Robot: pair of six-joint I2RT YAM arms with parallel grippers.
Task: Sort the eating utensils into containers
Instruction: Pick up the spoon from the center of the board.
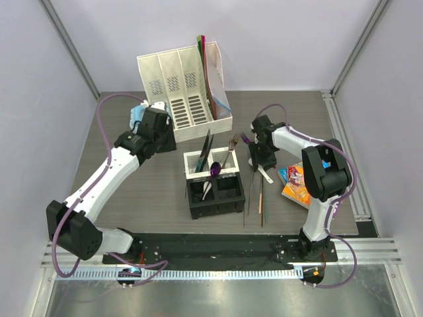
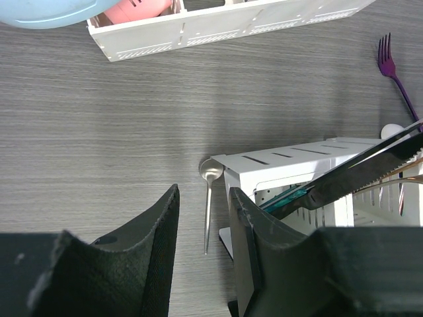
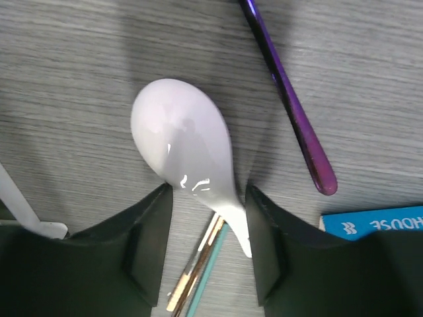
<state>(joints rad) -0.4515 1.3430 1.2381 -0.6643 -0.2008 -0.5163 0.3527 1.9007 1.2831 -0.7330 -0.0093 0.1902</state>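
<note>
The four-cell caddy (image 1: 228,193) stands mid-table, white cells behind, black cells in front. It holds a black knife (image 1: 206,148), a metal fork (image 1: 231,146), a purple spoon (image 1: 215,170) and a white spoon (image 1: 207,189). My right gripper (image 1: 260,158) is open and low over a white ceramic soup spoon (image 3: 185,148); its jaws straddle the spoon's handle. A purple fork (image 3: 291,105) lies beside it. Thin chopsticks (image 1: 254,195) lie right of the caddy. My left gripper (image 2: 203,195) is open and empty above a metal spoon (image 2: 209,198) that lies against the caddy's white cell (image 2: 291,168).
The tall white file organiser (image 1: 185,86) stands at the back, with blue headphones (image 1: 137,113) to its left. A colourful book (image 1: 297,183) lies right of the chopsticks, and its blue corner (image 3: 377,221) is near my right finger. Gold and teal handles (image 3: 198,277) lie under the spoon.
</note>
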